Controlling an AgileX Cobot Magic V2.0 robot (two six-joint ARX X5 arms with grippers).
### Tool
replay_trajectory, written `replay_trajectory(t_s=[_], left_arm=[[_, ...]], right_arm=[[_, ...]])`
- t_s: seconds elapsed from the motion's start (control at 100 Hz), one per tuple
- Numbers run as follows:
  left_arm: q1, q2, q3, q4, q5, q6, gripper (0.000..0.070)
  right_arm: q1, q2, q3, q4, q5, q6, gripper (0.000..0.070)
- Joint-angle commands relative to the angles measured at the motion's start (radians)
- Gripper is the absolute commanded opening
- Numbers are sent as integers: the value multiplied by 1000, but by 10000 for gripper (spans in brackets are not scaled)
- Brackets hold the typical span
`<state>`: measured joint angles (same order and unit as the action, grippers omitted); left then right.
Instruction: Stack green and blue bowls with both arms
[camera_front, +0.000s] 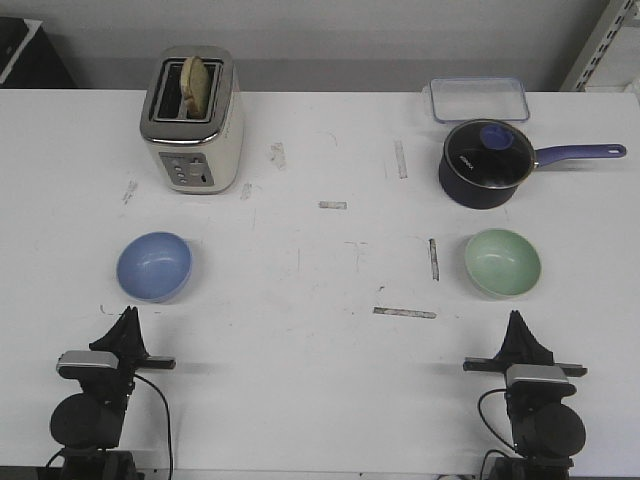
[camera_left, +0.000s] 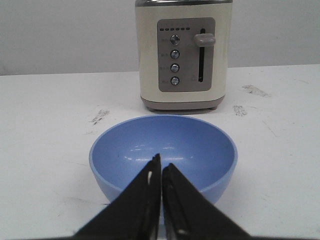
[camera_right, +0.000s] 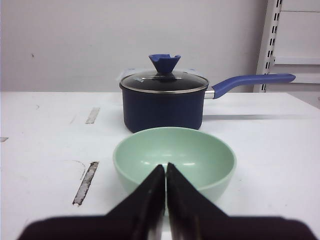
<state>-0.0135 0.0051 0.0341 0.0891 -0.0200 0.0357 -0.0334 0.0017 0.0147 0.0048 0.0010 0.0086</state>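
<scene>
The blue bowl (camera_front: 154, 266) sits upright on the white table at the left; it also shows in the left wrist view (camera_left: 162, 152). The green bowl (camera_front: 502, 262) sits upright at the right; it also shows in the right wrist view (camera_right: 174, 156). My left gripper (camera_front: 128, 316) is shut and empty, just short of the blue bowl's near side (camera_left: 161, 165). My right gripper (camera_front: 515, 320) is shut and empty, just short of the green bowl's near side (camera_right: 165, 167). Both bowls are empty and far apart.
A cream toaster (camera_front: 192, 120) with bread in a slot stands behind the blue bowl. A dark navy saucepan (camera_front: 487, 163) with glass lid and purple handle stands behind the green bowl, a clear lidded box (camera_front: 478, 99) beyond it. Tape marks (camera_front: 404, 313) dot the table.
</scene>
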Motion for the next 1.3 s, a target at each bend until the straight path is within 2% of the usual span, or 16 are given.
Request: replay_trajectory(t_s=[0.0, 0.13, 0.23, 0.34, 0.45, 0.63, 0.87, 0.91, 0.98, 1.01, 1.15, 1.29], left_arm=[[0, -1, -21, 10, 2, 5, 1], [0, -1, -21, 10, 2, 5, 1], [0, -1, -21, 10, 1, 5, 1], [0, -1, -21, 10, 2, 4, 1], [0, -1, -21, 11, 2, 5, 1], [0, -1, -21, 11, 2, 5, 1], [0, -1, -21, 11, 2, 5, 1], [0, -1, -21, 11, 1, 5, 1], [0, -1, -21, 11, 2, 5, 1], [0, -1, -21, 12, 1, 5, 1], [0, -1, -21, 18, 2, 5, 1], [0, -1, -21, 17, 2, 5, 1]], right_arm=[[0, 0, -2, 12, 0, 17, 1], [0, 0, -2, 53, 0, 39, 1], [-1, 0, 3, 158, 0, 42, 1], [-1, 0, 74, 194, 0, 44, 1], [0, 29, 211, 142, 0, 52, 1], [-1, 236, 535, -107, 1, 51, 17], [-1, 601, 903, -363, -1, 51, 275], [-1, 656, 946, -411, -1, 51, 354], [-1, 748, 1006, -497, -1, 51, 540], [-2, 789, 1024, -530, 1, 51, 584], [-42, 945, 1049, -621, -4, 44, 590], [-114, 1081, 1049, -649, -5, 5, 589]])
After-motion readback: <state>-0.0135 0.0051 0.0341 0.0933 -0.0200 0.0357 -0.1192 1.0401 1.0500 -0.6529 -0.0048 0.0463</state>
